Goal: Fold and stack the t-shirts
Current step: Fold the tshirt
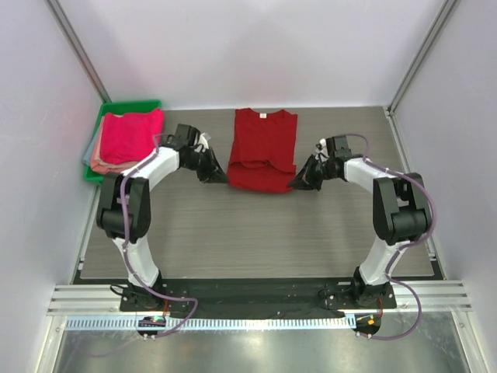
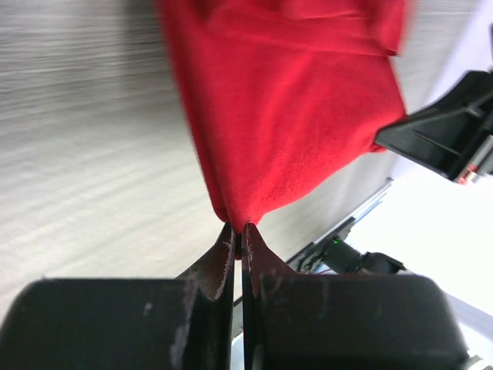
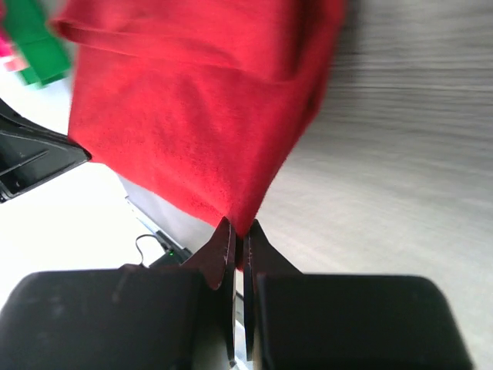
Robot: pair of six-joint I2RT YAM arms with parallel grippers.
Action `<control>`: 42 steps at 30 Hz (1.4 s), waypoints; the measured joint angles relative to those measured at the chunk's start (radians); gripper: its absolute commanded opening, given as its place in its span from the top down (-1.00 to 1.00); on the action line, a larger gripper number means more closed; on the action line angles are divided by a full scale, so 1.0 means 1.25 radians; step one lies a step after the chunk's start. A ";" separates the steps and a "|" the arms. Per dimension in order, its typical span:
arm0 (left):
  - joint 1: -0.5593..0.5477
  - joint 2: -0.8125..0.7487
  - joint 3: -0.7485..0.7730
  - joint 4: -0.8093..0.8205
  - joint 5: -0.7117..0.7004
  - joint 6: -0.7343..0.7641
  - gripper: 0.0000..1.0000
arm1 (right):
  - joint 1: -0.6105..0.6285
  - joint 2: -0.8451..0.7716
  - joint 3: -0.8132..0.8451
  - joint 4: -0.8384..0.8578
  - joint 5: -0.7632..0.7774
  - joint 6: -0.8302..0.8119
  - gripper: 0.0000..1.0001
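Note:
A deep red t-shirt (image 1: 262, 148) with a small white label lies on the grey table, sleeves folded in, collar toward the back. My left gripper (image 1: 220, 175) is shut on its near left corner; in the left wrist view the red cloth (image 2: 293, 123) is pinched at the tips of the gripper (image 2: 238, 229). My right gripper (image 1: 299, 182) is shut on the near right corner, the red cloth (image 3: 200, 123) rising from its tips (image 3: 239, 226). Folded pink and salmon t-shirts (image 1: 128, 137) lie stacked in the tray at back left.
A green plastic tray (image 1: 99, 122) holds the folded stack at the back left corner. White walls and metal frame posts close in the table (image 1: 256, 233). The arm bases stand on a rail at the near edge.

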 measured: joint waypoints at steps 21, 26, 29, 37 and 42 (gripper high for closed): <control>-0.026 -0.236 -0.131 0.023 0.007 -0.020 1.00 | -0.012 -0.151 0.052 -0.089 -0.016 -0.083 0.97; -0.023 -0.202 -0.063 0.019 -0.005 -0.019 0.99 | -0.012 -0.088 0.130 -0.081 -0.016 -0.087 0.97; -0.017 -0.129 0.055 0.021 -0.018 -0.003 0.99 | -0.013 -0.013 0.211 -0.065 -0.012 -0.096 0.97; -0.010 0.130 0.385 0.006 -0.079 0.097 1.00 | -0.025 0.198 0.450 -0.039 -0.005 -0.110 0.97; 0.000 0.267 0.554 -0.009 -0.123 0.149 1.00 | -0.032 0.364 0.658 -0.031 0.002 -0.120 0.96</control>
